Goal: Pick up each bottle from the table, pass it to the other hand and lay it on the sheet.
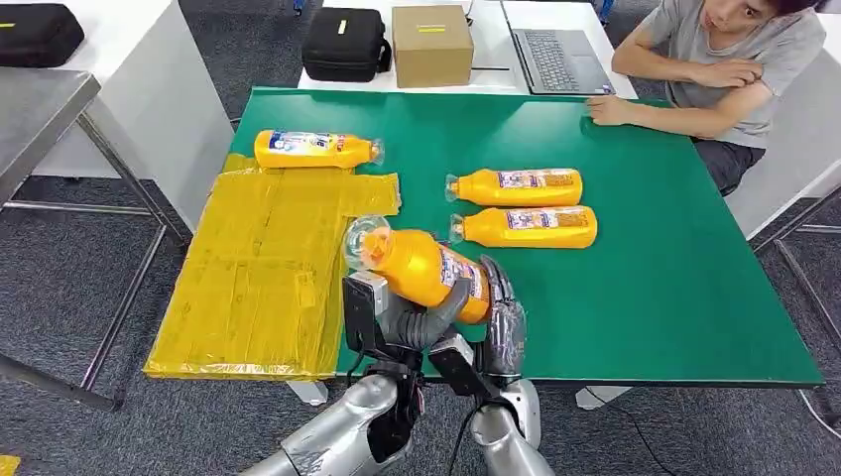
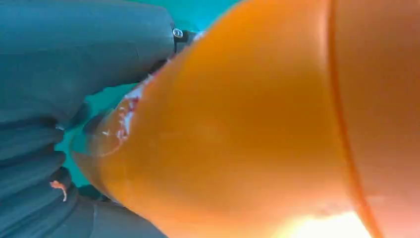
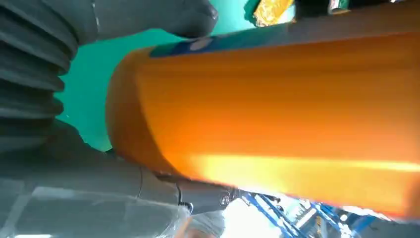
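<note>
An orange bottle [image 1: 421, 266] with a clear cap hangs tilted over the green table's [image 1: 674, 288] front edge, cap toward the yellow sheet [image 1: 258, 278]. My left hand [image 1: 392, 317] grips it from below near the neck, and its fingers [image 1: 452, 297] wrap the body. My right hand [image 1: 503, 322] holds the base end. Up close, the bottle [image 2: 247, 139] lies against my left hand [image 2: 59, 74], and the bottle [image 3: 277, 109] sits in my right hand [image 3: 74, 163]. Another bottle [image 1: 312, 149] lies at the sheet's far end. Two more bottles [image 1: 516, 185] [image 1: 526, 226] lie side by side mid-table.
A person sits at the far right with a hand [image 1: 605, 109] on the table's back edge. Behind the table stand a laptop [image 1: 560, 55], a cardboard box [image 1: 432, 45] and a black bag [image 1: 345, 45]. The sheet overhangs the table's left side.
</note>
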Available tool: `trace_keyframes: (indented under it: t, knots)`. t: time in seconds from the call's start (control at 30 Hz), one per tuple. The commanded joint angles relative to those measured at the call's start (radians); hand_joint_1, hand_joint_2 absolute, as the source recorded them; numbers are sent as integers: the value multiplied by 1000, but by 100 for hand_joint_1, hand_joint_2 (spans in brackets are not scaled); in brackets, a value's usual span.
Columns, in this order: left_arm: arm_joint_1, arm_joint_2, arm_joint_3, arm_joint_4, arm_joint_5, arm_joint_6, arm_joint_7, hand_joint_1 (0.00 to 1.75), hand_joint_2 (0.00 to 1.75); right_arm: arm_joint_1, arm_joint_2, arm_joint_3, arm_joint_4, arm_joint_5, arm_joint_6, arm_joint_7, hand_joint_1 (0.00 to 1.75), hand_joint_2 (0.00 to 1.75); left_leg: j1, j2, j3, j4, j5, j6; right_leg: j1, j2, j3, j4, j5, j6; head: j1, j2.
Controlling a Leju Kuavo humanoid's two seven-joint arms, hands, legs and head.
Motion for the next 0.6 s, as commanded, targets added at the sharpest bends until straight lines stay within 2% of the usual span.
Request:
trace_keyframes:
  t: [0.03, 0.13, 0.43, 0.53, 0.6]
  knots:
    - [-80, 10, -78, 70, -40, 79, -31, 175, 175, -38, -11, 6, 100, -72, 0, 0, 0, 175, 1, 1, 5, 0, -2, -3, 1, 0, 5, 0, -2, -2, 0, 0]
    - [-88, 10, -53, 97, -184, 123, -31, 175, 175, -51, -20, 21, 116, -106, 0, 0, 0, 175, 1, 0, 4, 0, -2, -2, 1, 0, 5, 0, -2, -2, 0, 0]
    - [-98, 10, -44, 108, -221, 140, -31, 175, 175, -61, -18, 20, 129, -112, 0, 0, 0, 175, 1, 1, 5, 0, -2, -2, 1, 0, 5, 0, -2, -2, 0, 0]
    - [-113, 28, 9, 138, -431, 211, -31, 175, 175, -88, -25, 49, 166, -167, 0, 0, 0, 175, 1, 3, 3, 0, -1, -2, 1, 2, 3, -1, -1, -2, 0, 0]
    - [-122, 52, 46, 153, -468, 227, -31, 175, 175, -76, -37, 63, 153, -186, 0, 0, 0, 175, 1, 3, 5, 0, -2, -3, 1, 2, 4, 0, -1, -2, 0, 0]
